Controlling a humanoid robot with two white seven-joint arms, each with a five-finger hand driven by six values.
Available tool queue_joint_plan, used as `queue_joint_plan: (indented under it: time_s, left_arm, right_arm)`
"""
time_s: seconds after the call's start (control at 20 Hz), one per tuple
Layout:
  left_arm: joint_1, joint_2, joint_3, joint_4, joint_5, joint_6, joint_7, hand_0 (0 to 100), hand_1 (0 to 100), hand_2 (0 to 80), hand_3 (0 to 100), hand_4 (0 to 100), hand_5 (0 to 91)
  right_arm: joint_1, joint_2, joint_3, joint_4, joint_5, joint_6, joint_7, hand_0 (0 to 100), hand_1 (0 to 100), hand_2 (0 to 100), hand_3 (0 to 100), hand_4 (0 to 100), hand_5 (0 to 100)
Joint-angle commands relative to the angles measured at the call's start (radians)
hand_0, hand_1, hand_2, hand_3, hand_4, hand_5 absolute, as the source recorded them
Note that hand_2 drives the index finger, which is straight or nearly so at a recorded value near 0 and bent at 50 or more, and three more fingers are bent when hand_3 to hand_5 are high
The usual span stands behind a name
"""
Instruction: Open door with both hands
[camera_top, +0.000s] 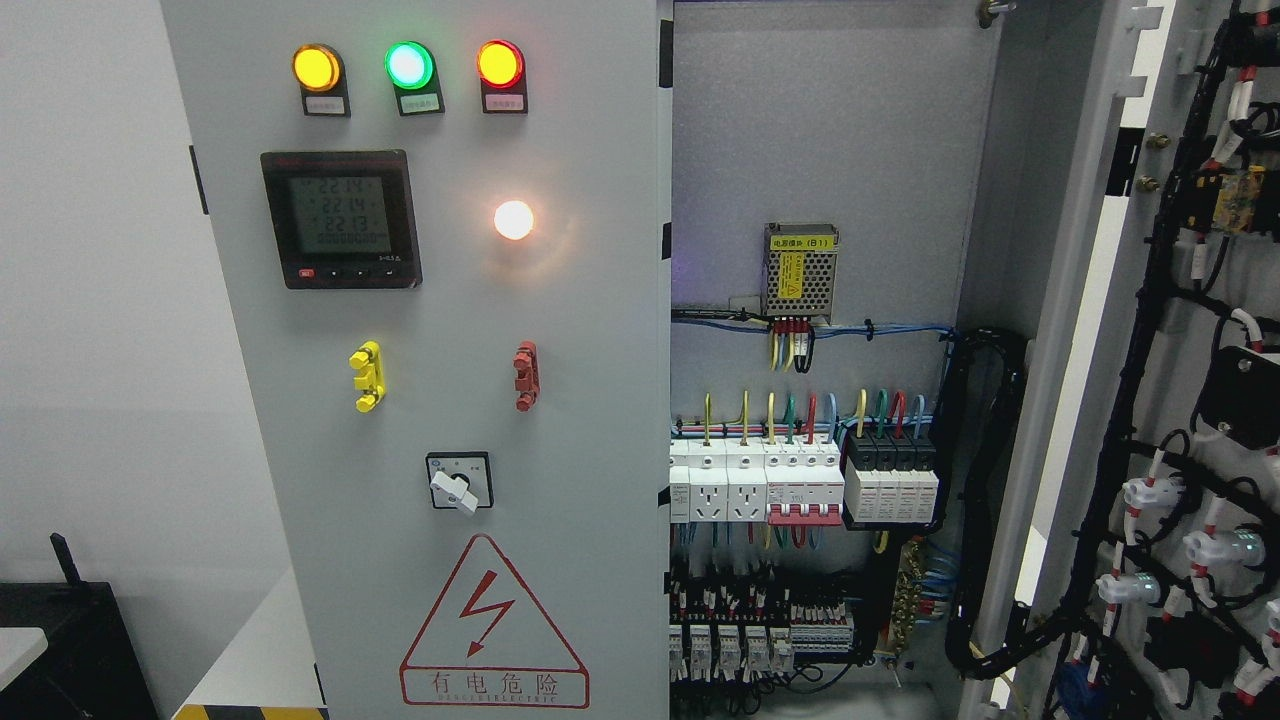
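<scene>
From my head camera neither of my hands shows anywhere, and no arm comes in from either lower corner, so I cannot tell whether my fingers are spread or curled, or whether they touch anything.

The cabinet fills the view. Its left door (430, 400) stands closed, facing me. The right door (1180, 400) is swung wide open at the picture's right, its inner side turned toward me and cut off by the right edge. Between them the inside of the cabinet (820, 130) is bare to view.

On the left door I count three round lamps in a row at the top: a yellow lamp (317, 67), a green lamp (409, 64) and a red lamp (500, 63). A fourth, white lamp (514, 220) glows lower down, beside one meter (340, 220) whose digits are too faint to read surely. Below are one yellow handle (367, 376), one red handle (526, 375), one knob switch (458, 482) and one red warning triangle (493, 625), its base near the bottom edge.

Inside, one small mesh box (800, 272) sits above a row of breakers (805, 480); the lower rows of parts are small, crowded and cut off below. The wiring (1160, 300) on the open door is too tangled to count.
</scene>
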Motion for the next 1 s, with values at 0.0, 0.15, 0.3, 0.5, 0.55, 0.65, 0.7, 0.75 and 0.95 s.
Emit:
queue_joint_plan:
  time_s: [0.0,0.15,0.3,0.5,0.55,0.65,0.7,0.75,0.95]
  left_arm:
    - [0.011,-0.001,-0.025,0.005,0.001,0.026,0.002,0,0,0.0,0,0,0.0]
    - [0.011,-0.001,-0.025,0.003,0.001,0.06,0.004,0,0,0.0,0,0,0.0]
    - [0.011,-0.001,-0.025,0.003,0.0,0.056,0.004,0,0,0.0,0,0,0.0]
    - [0.011,-0.001,-0.025,0.003,0.003,0.046,-0.002,0,0,0.0,0,0,0.0]
    - [0.011,-0.001,-0.025,0.003,0.003,0.046,-0.002,0,0,0.0,0,0,0.0]
    - [0.011,-0.001,-0.026,0.003,0.001,0.046,-0.004,0,0,0.0,0,0,0.0]
    - [0.011,-0.001,-0.026,0.003,0.001,0.046,-0.004,0,0,0.0,0,0,0.0]
    - [0.011,-0.001,-0.026,0.003,0.001,0.046,-0.004,0,0,0.0,0,0,0.0]
    - [0.011,-0.001,-0.026,0.003,0.001,0.046,-0.004,0,0,0.0,0,0,0.0]
  right_arm:
    - [0.068,-0.035,0.075,-0.345,-0.02,-0.064,0.0,38,0,0,0,0,0]
    - [0.096,-0.056,0.126,-0.443,-0.02,-0.099,-0.001,38,0,0,0,0,0]
    - [0.091,-0.069,0.163,-0.511,-0.02,-0.107,-0.001,38,0,0,0,0,0]
    - [0.047,-0.07,0.212,-0.533,-0.018,-0.183,-0.001,38,0,0,0,0,0]
    - [0.03,-0.07,0.222,-0.533,-0.02,-0.197,-0.001,38,0,0,0,0,0]
    - [-0.002,-0.072,0.242,-0.533,-0.02,-0.204,-0.001,38,0,0,0,0,0]
    - [-0.024,-0.072,0.244,-0.533,-0.02,-0.205,-0.001,38,0,0,0,0,0]
    - [-0.047,-0.07,0.244,-0.533,-0.02,-0.21,-0.001,38,0,0,0,0,0]
    - [-0.155,-0.056,0.238,-0.533,-0.02,-0.207,-0.001,38,0,0,0,0,0]
